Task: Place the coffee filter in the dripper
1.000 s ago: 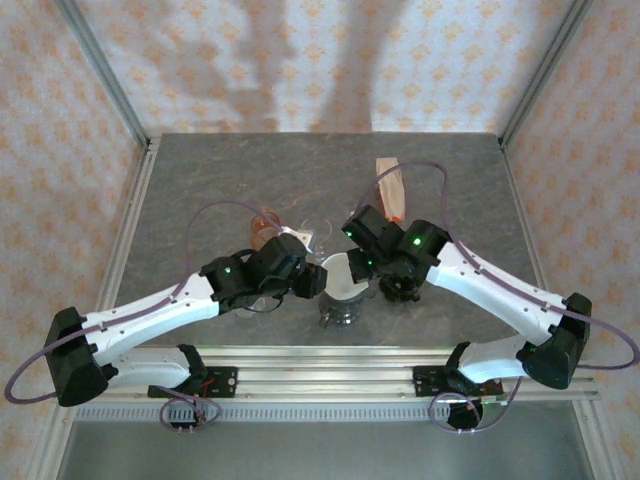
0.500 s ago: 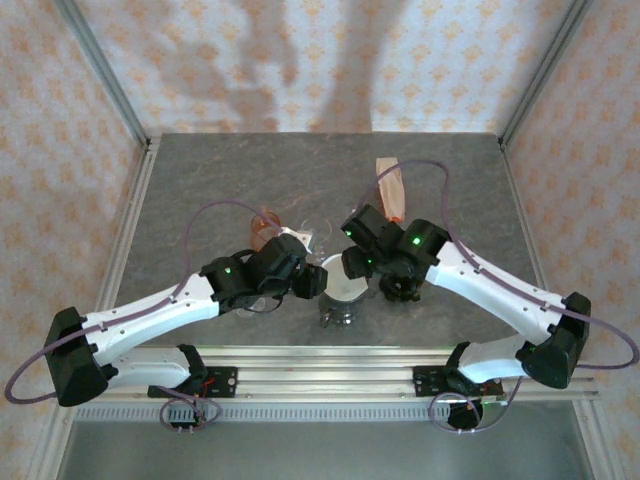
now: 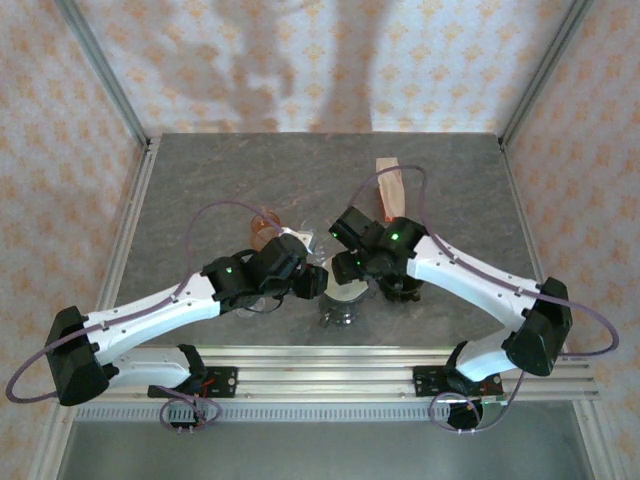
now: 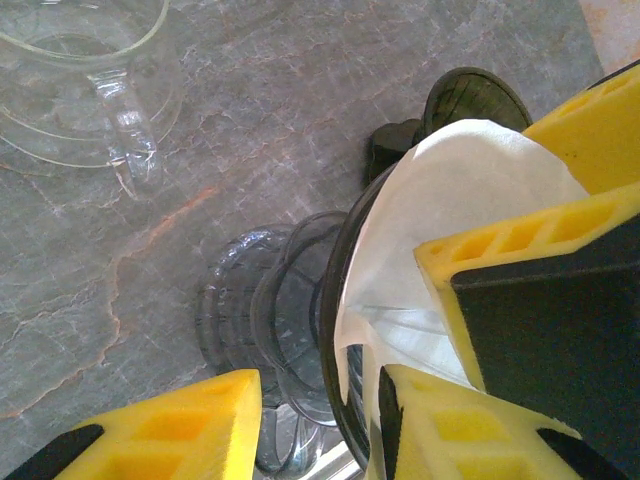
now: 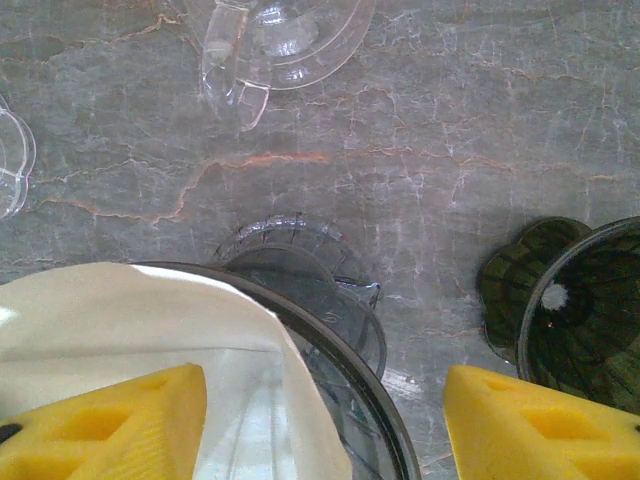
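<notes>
One white filter (image 4: 450, 200) sitting in one clear dripper (image 4: 290, 330); one dark dripper (image 5: 590, 310) at 3 o'clock. Left gripper (image 4: 318, 395) straddling rim, jaws apart; right gripper (image 5: 325, 385) gaping wide.

Glass jug (image 4: 70, 100), perhaps a server, on marbled table (image 4: 300, 120).

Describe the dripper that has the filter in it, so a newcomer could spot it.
On the grey table, look near the front middle. The dripper on a clear ribbed base stands there; unlike the dark green dripper beside it, it holds a white paper filter.
</notes>
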Robot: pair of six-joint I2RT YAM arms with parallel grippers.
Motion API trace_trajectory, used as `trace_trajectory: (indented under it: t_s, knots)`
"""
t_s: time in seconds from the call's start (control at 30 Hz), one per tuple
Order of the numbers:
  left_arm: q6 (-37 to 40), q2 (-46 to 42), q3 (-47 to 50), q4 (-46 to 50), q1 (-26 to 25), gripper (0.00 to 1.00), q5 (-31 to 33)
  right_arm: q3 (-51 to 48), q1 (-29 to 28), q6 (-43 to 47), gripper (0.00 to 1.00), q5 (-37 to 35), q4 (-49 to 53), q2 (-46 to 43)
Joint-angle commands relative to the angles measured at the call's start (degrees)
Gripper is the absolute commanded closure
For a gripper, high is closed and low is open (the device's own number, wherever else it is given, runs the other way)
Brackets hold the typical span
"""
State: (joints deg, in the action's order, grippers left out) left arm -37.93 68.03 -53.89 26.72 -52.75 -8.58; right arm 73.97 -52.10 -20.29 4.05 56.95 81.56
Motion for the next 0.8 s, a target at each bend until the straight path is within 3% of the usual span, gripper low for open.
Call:
trace_trajectory:
  t_s: [0.0,0.77]
  knots:
    - [-0.1,0.7,0.2,0.0,0.0,0.63,-0.1,-1.2,-0.5,0.6,0.36,-1.4,0.0,0.6]
    - [-0.5,1.4,0.5,-0.5,0.0,0.62,-0.4,-4.6,-0.5,1.2,0.36,-1.8,-1.7,2.8]
